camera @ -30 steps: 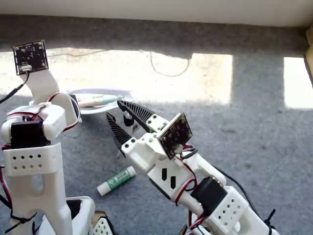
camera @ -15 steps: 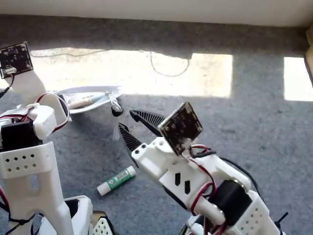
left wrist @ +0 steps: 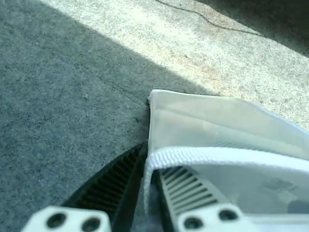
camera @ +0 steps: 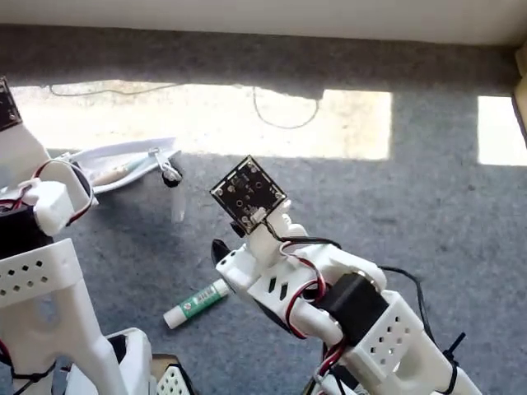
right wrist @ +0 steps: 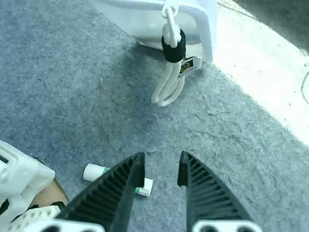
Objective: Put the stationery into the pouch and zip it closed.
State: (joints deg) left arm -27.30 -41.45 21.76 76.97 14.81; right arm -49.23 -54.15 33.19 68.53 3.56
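Note:
A clear pouch with a white zip edge lies at the back left, lifted at one end, with a pen inside it. My left gripper is shut on the pouch's white webbing edge. The zip's white cord pull hangs off the pouch's right end; in the right wrist view the cord pull dangles below the pouch. A white and green glue stick lies on the carpet at the front. My right gripper points slantwise down, well above the carpet behind the glue stick, open, with nothing between its fingers.
Grey carpet covers the floor, with a bright sunlit patch behind the pouch. A thin cable runs across that patch. The left arm's white base stands at the front left, close to the glue stick.
The left arm has dragged the pouch leftward and raised its end. The right arm has swung away from the pouch and tipped down behind the glue stick.

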